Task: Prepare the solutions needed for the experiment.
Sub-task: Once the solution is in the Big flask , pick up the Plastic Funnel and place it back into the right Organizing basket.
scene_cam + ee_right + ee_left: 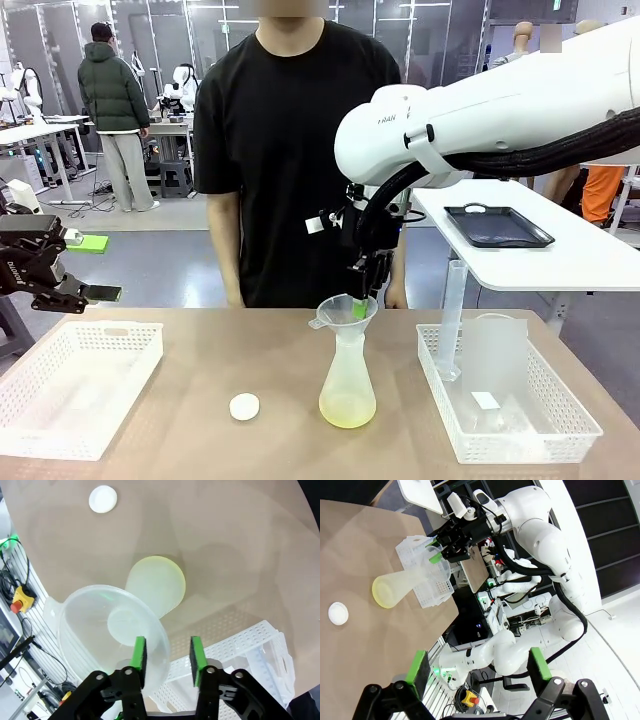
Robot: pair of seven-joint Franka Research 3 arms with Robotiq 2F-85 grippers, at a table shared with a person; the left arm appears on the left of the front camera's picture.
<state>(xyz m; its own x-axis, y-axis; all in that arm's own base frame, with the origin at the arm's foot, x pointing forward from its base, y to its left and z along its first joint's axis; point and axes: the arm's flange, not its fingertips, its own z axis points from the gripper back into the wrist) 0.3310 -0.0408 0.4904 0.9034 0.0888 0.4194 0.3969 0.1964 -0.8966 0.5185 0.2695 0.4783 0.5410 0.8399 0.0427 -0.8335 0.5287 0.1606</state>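
I am watching the solutions (347,408) sitting as a shallow pale yellow-green layer in the bottom of the frosted flask (346,365). The flask is standing upright mid-worktop (200,370) with a clear funnel (340,312) in its neck. The right tool (362,300) is hanging at the funnel's rim, directly above the liquid and well clear of it.

Its wrist camera is giving me what the front camera is hiding. The green pads (196,652) are standing partly apart with the rim between them, one over the bowl and one outside. A gap is showing at the outer pad, so I am not seeing a grip. From there the liquid is reading as a pale disc below the funnel, while the front camera is showing its depth.

The left tool (95,268) is hovering wide open and empty above the white basket (100,330). A white cap (244,405) is lying apart from the flask.
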